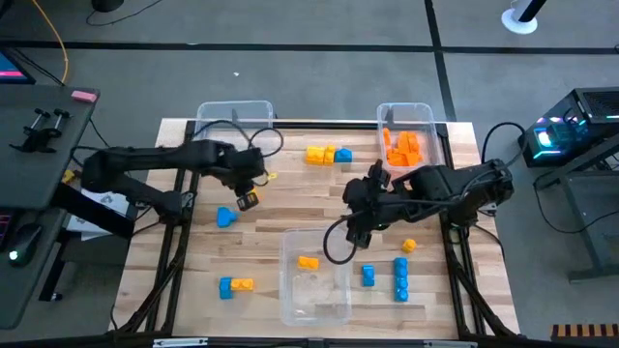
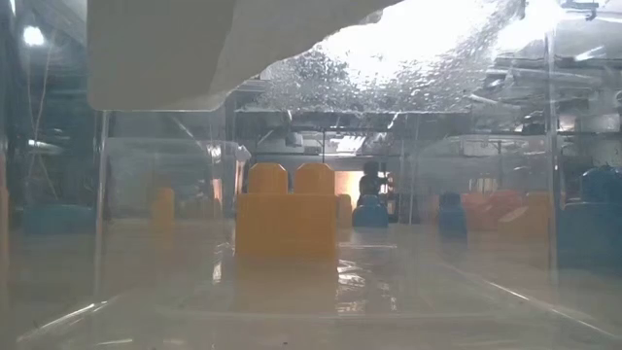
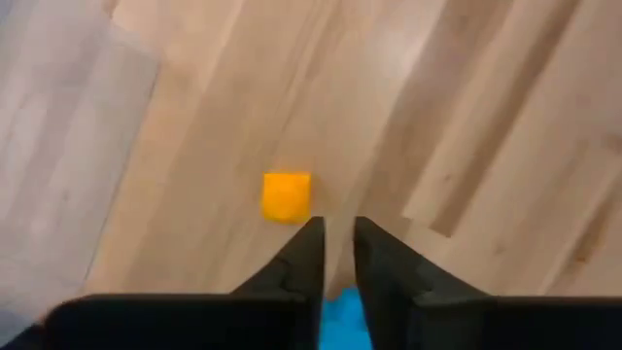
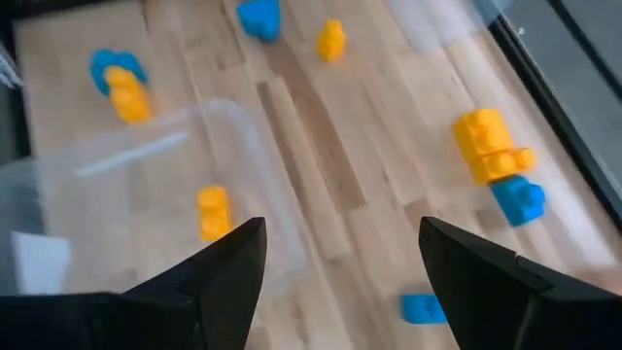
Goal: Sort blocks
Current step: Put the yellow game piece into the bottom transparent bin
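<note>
yellow-orange blocks (image 2: 287,219) are sitting nearest, inside the clear near-edge bin (image 1: 314,280); rigid, light, slippery, best pinched across flat sides. right gripper (image 1: 356,224) is hovering wide open mid-table. left gripper (image 1: 248,198) is hovering nearly closed above a blue block (image 3: 342,319) towards the left edge.

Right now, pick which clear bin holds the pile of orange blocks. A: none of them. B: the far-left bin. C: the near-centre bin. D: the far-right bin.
D: in the high view the orange blocks are heaped inside the far-right bin, while the far-left bin shows no blocks and the near-centre bin holds only one yellow-orange brick.
</note>
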Motion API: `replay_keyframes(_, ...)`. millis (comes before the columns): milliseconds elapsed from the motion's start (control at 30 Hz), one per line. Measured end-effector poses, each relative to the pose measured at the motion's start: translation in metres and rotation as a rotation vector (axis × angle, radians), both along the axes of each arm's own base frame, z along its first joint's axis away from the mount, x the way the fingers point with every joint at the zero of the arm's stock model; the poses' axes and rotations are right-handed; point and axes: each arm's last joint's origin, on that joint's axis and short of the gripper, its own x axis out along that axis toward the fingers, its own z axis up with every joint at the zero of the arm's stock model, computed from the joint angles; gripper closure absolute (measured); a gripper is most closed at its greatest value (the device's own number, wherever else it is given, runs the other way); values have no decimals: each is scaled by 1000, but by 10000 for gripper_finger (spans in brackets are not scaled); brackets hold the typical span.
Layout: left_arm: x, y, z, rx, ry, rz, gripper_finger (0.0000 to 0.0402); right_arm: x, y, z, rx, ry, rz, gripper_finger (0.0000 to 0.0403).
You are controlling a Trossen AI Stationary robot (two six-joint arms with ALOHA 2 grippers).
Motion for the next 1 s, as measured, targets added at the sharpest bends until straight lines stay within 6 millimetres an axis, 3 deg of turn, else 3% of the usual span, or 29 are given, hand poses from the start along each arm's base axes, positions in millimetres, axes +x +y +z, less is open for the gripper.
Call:
replay_keyframes(267,21,27,-47,-63,228,4,224,-9,5,-4,-24,78,22,135)
replay_keyframes(433,28,32,-59,-67,245,13,176,-10,7,-5,-18,79,18,135)
replay_keyframes(767,26,33,-90,-100,338,42,165,-9,7,-4,21,57,-41,135)
replay_keyframes(1000,30,34,-106,-86,281,43,165,-7,7,-3,39,26,-67,135)
